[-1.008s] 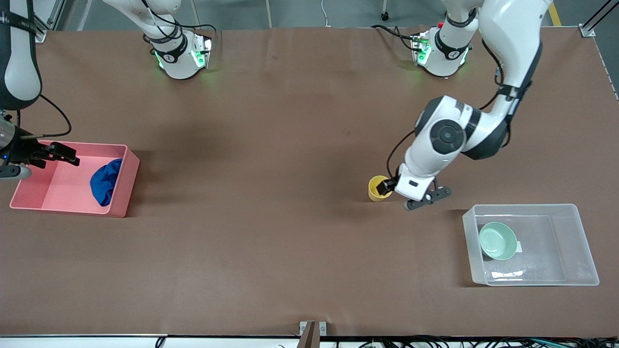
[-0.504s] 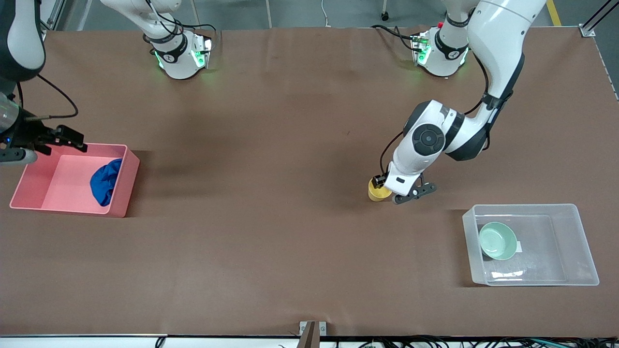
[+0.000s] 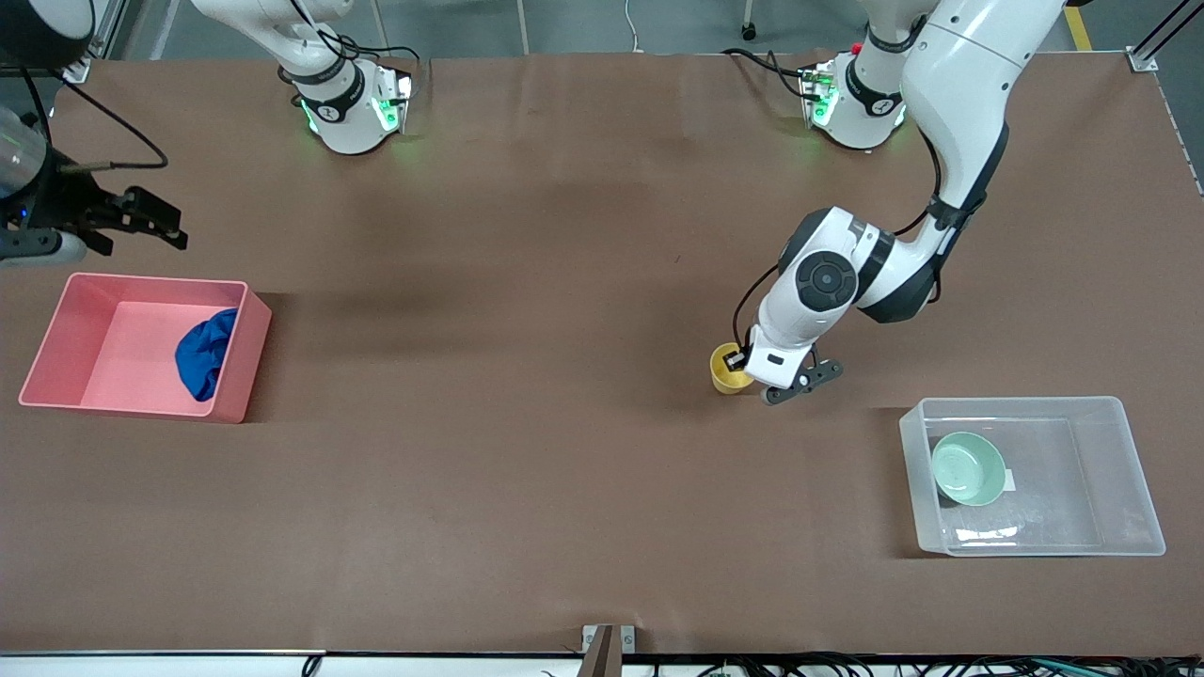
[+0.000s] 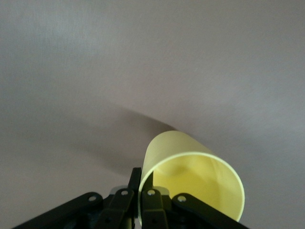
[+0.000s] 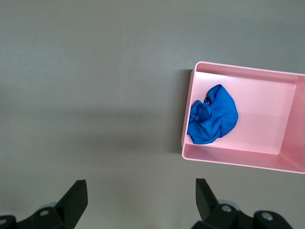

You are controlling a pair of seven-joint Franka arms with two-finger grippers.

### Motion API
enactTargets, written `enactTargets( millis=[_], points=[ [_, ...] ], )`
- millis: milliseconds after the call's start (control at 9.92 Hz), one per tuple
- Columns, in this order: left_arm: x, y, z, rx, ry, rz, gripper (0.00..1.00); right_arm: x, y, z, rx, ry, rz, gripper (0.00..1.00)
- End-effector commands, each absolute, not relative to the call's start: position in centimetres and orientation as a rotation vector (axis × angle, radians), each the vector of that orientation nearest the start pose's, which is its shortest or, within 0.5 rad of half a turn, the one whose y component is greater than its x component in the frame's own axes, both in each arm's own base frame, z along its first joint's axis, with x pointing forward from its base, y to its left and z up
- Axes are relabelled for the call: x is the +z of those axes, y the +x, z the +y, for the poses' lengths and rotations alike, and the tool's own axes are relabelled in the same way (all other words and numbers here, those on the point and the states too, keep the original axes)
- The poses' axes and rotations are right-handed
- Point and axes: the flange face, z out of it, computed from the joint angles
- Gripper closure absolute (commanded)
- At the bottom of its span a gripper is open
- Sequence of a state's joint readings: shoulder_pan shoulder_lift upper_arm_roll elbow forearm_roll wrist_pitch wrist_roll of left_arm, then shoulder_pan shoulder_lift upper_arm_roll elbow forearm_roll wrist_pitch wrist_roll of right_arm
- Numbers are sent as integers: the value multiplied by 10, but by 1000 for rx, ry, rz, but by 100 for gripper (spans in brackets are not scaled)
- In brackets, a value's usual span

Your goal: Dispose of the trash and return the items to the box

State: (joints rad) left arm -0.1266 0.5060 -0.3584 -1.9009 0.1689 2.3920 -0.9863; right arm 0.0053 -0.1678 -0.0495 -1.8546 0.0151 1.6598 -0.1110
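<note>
The yellow cup (image 3: 725,369) stands near the table's middle, toward the left arm's end. My left gripper (image 3: 740,361) is shut on its rim, one finger inside and one outside, as the left wrist view (image 4: 141,180) shows on the cup (image 4: 190,174). The mint-green bowl (image 3: 967,467) lies in the clear box (image 3: 1133,494). The blue cloth wad (image 3: 202,353) lies in the pink bin (image 3: 113,353). My right gripper (image 3: 141,221) is open and empty, over bare table beside the bin. Its wrist view shows the cloth (image 5: 213,115) in the bin (image 5: 267,119).
The clear box stands nearer the front camera than the cup, at the left arm's end. The pink bin stands at the right arm's end. Brown table surface lies open between them. Both arm bases stand along the table's edge farthest from the camera.
My left gripper came in onto the cup and shut on its rim. My right gripper moved off the pink bin toward the robots' bases, staying open.
</note>
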Motion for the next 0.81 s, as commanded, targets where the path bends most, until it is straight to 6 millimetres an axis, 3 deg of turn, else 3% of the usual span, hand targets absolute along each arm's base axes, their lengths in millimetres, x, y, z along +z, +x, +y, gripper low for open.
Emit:
enactTargets(
  millis=[0, 101, 202, 403, 504, 706],
  points=[
    [290, 597, -276, -9, -3099, -725, 100, 637, 501, -19, -5, -3129, -95, 0],
    [327, 617, -261, -77, -3098, -749, 100, 646, 506, -17, -24, -3130, -97, 0],
    [358, 643, -228, -113, -3095, -746, 100, 655, 507, -16, -53, -3131, -102, 0],
    [399, 680, -152, -147, -3147, -531, 100, 663, 512, -10, -82, -3131, -118, 0],
    [408, 689, -124, -142, -3161, -439, 100, 665, 516, -9, -80, -3132, -118, 0],
    [393, 700, -44, -114, -3160, -238, 100, 657, 517, -7, -32, -3132, -123, 0]
  ],
)
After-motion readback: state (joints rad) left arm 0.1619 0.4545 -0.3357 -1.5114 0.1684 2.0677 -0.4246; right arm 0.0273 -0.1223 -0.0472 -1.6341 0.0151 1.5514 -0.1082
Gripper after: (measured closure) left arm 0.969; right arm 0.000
